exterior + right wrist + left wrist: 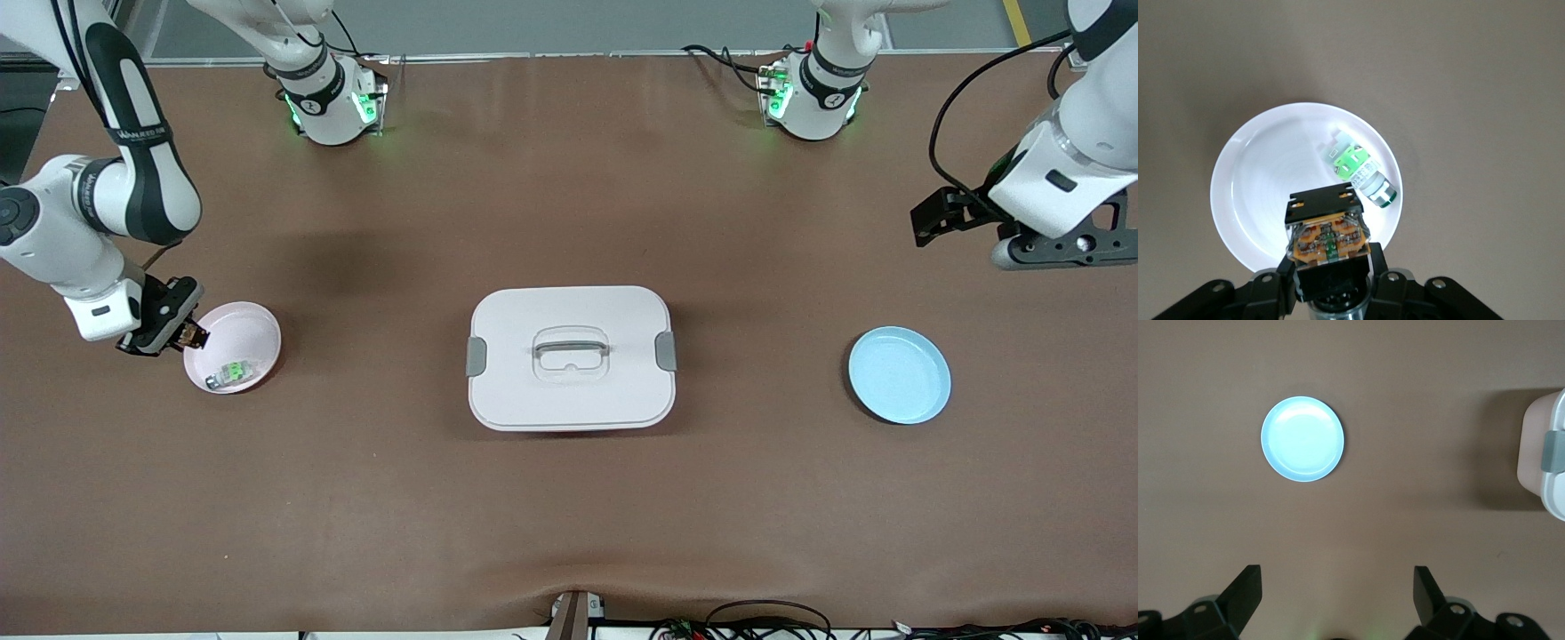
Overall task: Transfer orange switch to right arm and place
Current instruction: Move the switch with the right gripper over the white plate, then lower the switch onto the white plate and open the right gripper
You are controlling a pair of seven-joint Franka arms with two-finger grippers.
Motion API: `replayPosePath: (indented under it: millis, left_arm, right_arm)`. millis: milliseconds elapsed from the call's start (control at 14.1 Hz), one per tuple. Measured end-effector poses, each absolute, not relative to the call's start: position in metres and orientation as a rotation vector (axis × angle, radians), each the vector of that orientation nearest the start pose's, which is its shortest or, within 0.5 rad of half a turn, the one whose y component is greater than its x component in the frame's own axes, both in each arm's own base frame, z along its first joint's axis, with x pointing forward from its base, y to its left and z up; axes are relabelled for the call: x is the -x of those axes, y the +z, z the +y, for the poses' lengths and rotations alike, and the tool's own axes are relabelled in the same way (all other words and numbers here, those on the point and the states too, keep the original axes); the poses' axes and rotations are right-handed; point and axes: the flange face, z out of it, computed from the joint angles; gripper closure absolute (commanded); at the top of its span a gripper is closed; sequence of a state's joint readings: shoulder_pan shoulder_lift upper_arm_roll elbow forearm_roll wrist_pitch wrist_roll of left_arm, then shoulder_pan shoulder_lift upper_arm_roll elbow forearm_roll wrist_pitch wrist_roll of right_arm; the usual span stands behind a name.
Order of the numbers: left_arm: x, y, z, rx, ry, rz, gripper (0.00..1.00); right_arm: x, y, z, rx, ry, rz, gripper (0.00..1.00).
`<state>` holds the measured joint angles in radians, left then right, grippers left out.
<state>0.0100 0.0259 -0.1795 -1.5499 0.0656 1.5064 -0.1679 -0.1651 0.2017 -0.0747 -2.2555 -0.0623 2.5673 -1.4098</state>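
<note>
My right gripper (182, 333) is shut on the orange switch (1328, 243), a black block with an orange band, and holds it over the rim of the pink plate (258, 331) at the right arm's end of the table. In the right wrist view the plate (1251, 193) looks white and holds a clear-grey component with a green middle (1357, 170), also seen in the front view (231, 373). My left gripper (1336, 597) is open and empty, up in the air at the left arm's end of the table, above the blue plate (899, 374).
A white lidded box with a handle (571, 356) sits in the table's middle; its edge shows in the left wrist view (1546, 457). The blue plate (1303, 439) is empty. Cables lie along the table's edge nearest the front camera (765, 622).
</note>
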Motion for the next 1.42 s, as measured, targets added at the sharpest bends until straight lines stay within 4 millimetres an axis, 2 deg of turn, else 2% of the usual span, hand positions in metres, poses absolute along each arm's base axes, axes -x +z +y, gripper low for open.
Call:
replayPosePath:
  millis: [284,923,1278,1420]
  left_arm:
    - [-0.543,0.622,-0.083,3.068,0.069,0.001,0.00]
    - [-0.540,0.627,-0.084,3.076,0.053,0.004,0.00]
    - [-0.540,0.626,-0.086,3.088,0.059,0.005,0.00]
    - [-0.540,0.626,-0.086,3.088,0.059,0.005,0.00]
  right_arm:
    - [-0.526,0.249,-0.128,2.536,0.007,-1.983,0.95]
    - [-0.511,0.204,-0.124,2.486,0.038,-2.006,0.89]
    - [-0.508,0.192,-0.126,2.478,0.059,-1.992,0.85]
    - [-0.506,0.190,-0.129,2.480,0.063,-1.985,0.80]
